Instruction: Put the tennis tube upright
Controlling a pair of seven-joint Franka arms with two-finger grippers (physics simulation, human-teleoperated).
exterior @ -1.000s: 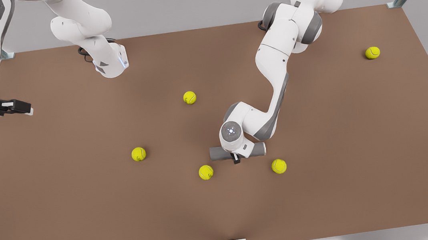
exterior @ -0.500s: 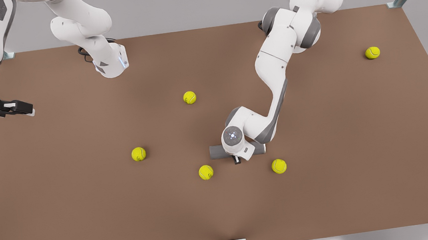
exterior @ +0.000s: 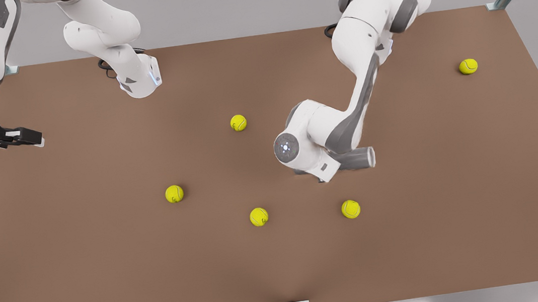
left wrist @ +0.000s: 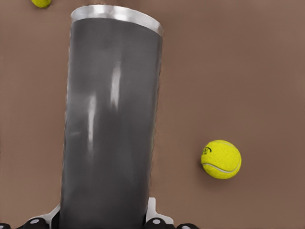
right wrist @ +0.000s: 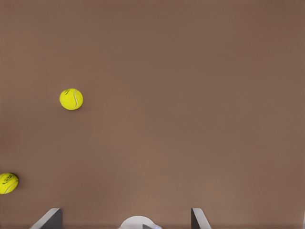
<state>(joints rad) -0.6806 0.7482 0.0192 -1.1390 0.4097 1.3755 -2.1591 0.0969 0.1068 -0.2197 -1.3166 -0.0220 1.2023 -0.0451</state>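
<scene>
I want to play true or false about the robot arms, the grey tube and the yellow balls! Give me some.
1. The left claw holds the tennis tube. True.
2. The tube stands upright. False: it is lying sideways in the claw.
3. Five tennis balls lie on the table. True.
4. The right claw holds a ball. False: it is open, holds nothing and waits at the table's edge on the front view's left.
5. A ball sits inside the tube. False: all five lie on the table.

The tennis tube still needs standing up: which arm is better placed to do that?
The left. Its tool is shut on the tennis tube, carrying it. The right tool waits open at the table's edge on the front view's left.
</scene>
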